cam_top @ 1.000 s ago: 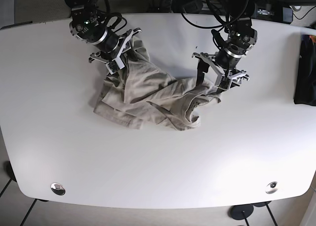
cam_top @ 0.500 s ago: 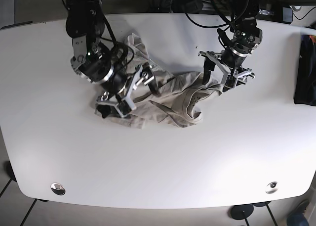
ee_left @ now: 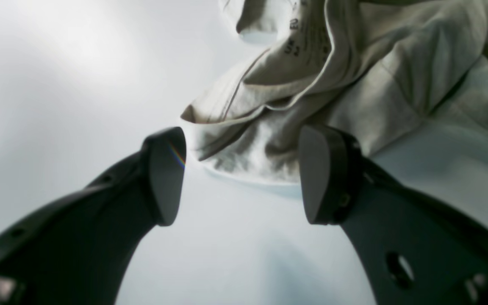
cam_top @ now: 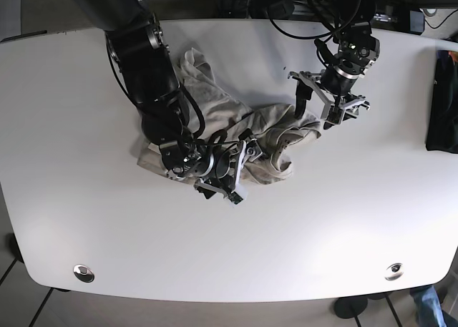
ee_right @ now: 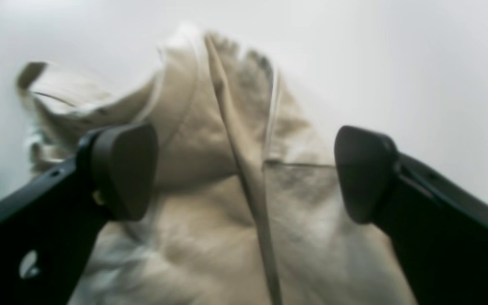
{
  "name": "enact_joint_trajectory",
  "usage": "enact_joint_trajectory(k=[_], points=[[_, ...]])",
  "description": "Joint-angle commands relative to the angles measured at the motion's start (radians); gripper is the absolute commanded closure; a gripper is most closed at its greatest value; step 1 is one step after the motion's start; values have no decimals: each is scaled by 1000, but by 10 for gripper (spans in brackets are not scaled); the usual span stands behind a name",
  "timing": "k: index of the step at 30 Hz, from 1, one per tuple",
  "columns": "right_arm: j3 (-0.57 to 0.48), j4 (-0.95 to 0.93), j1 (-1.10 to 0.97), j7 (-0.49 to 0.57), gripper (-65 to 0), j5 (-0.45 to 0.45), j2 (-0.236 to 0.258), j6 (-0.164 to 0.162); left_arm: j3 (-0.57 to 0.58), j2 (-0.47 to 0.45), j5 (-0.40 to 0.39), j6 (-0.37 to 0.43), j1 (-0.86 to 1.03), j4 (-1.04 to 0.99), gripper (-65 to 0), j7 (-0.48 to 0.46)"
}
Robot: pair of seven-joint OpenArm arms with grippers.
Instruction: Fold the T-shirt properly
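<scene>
The beige T-shirt [cam_top: 212, 101] lies crumpled in the middle of the white table [cam_top: 322, 220]. My right gripper [cam_top: 237, 171] is open at the shirt's front edge, low over the cloth. In the right wrist view the right gripper [ee_right: 244, 173] straddles a raised fold of the shirt [ee_right: 248, 169], its fingers [ee_right: 125, 169] wide apart. My left gripper [cam_top: 320, 112] is open at the shirt's right end. In the left wrist view the left gripper [ee_left: 244, 180] frames a bunched hem of the shirt [ee_left: 354, 84] just beyond the fingers [ee_left: 324, 173].
A dark object [cam_top: 441, 105] lies at the table's right edge. Cables [cam_top: 286, 16] run along the back edge. Two metal discs [cam_top: 84, 272] [cam_top: 393, 271] sit near the front corners.
My right arm has swung from the shirt's back left corner across it to its front edge. The shirt's shape has barely changed. My left gripper has barely shifted.
</scene>
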Motion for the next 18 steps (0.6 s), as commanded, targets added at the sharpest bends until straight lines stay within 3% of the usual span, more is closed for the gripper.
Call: enact_joint_trajectory(k=[1, 18], points=[[3, -69, 40, 102, -628, 9, -3, 15, -5, -2, -13, 1, -4, 16, -389, -27], [7, -66, 49, 217, -626, 14, 79, 4, -6, 25, -13, 6, 4, 17, -389, -27]])
